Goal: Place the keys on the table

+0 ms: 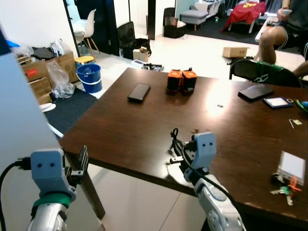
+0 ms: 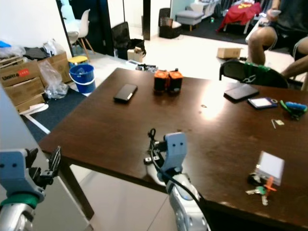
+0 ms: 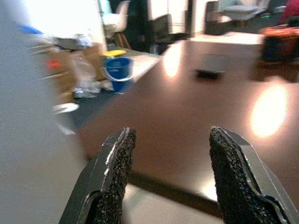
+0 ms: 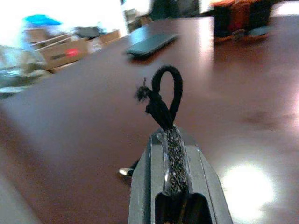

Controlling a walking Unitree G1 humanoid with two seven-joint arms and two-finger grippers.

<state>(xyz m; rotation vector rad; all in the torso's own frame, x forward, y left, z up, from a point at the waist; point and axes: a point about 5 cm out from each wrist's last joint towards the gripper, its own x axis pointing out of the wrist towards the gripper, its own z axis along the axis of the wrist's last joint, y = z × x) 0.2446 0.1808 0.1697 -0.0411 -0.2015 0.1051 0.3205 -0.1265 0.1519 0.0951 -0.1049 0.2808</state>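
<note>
Hanging low off the near left corner of the table (image 1: 120, 125), the left end effector (image 1: 83, 161) has its two fingers spread well apart with nothing between them; that arm looks idle.

Further right, the right end effector (image 4: 169, 149) sits just above the near edge of the table, fingers pressed together on a black cord loop (image 4: 163, 100) that sticks up past the fingertips. Below it something small and metallic (image 4: 124, 171) dangles close to the wood, which I take to be the keys on that cord, though they are too blurred to be sure whether they touch the table yet.

My guess is the bunch is light and floppy: the cord is soft and will swing, while the metal is hard and will not mind a short drop. Holding it by the loop seems the sensible place, since flat keys on polished wood would slide.

Over at the far right another set of keys with an orange tag (image 1: 288, 187) lies beside a white card (image 1: 292, 166).
</note>
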